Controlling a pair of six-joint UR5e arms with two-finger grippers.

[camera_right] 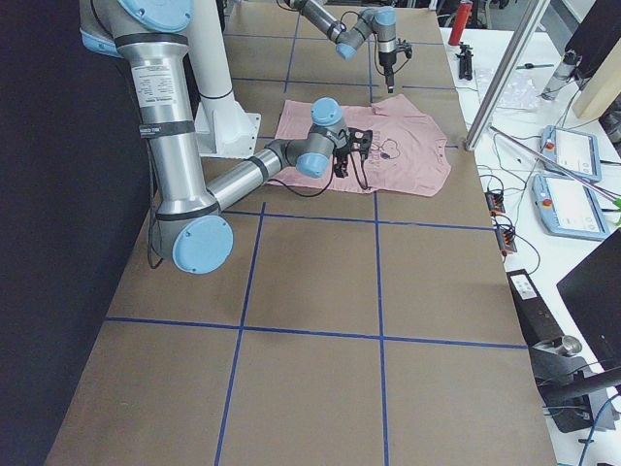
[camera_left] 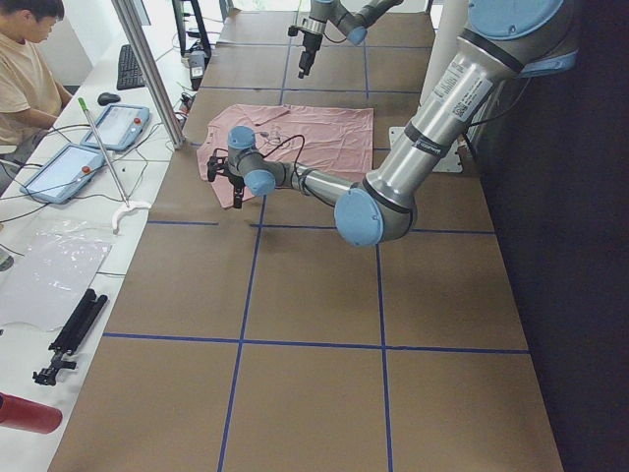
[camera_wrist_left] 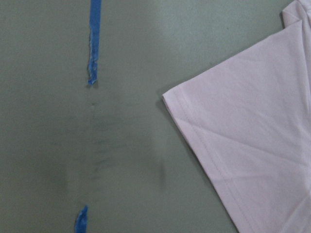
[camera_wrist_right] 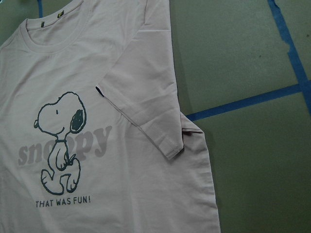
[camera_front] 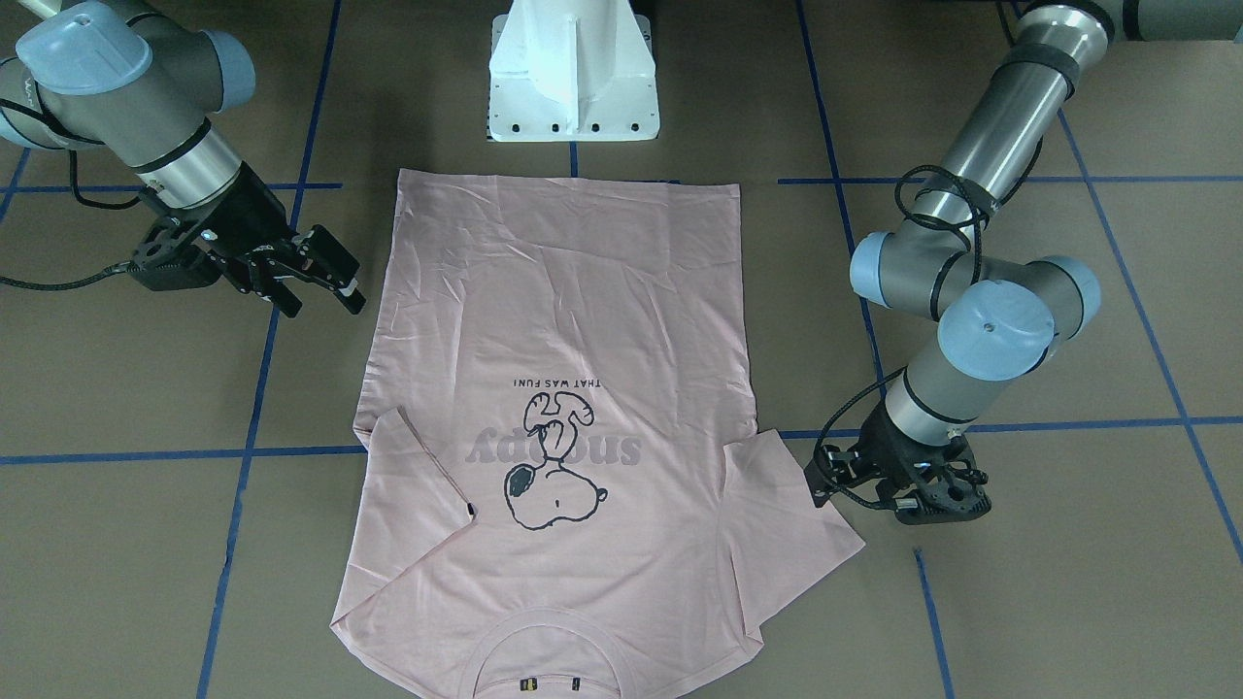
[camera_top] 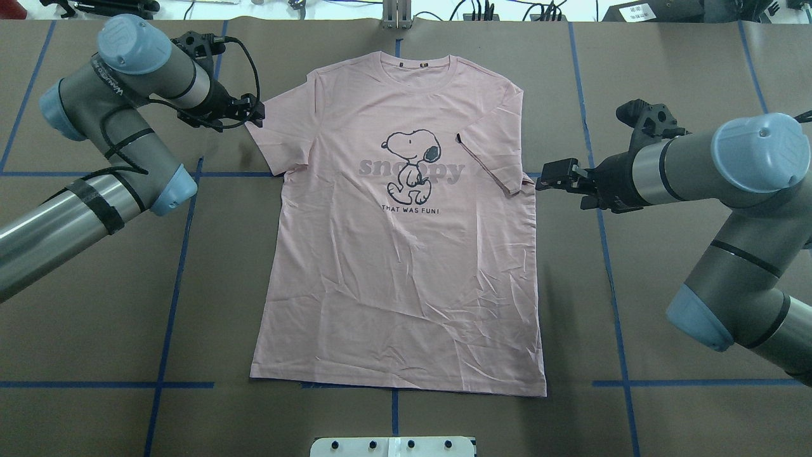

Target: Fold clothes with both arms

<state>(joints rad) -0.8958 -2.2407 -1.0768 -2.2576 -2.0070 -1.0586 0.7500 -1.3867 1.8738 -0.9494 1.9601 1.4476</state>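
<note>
L gripper (camera_top: 256,113) low by T-shirt (camera_top: 399,266) sleeve, jaw gap unclear; R gripper (camera_front: 325,301) angled, fingers apart, empty.

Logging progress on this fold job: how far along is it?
Early stage. Done: the right sleeve is folded in over the front of the T-shirt. In hand: nothing is gripped; the left gripper hovers at the spread-out left sleeve, and the right gripper stands open beside the shirt's edge. Left: that sleeve, then the body folds.

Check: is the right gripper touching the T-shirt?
Apart. The exterior front-facing view shows a strip of bare table between the right gripper and the T-shirt edge.
</note>
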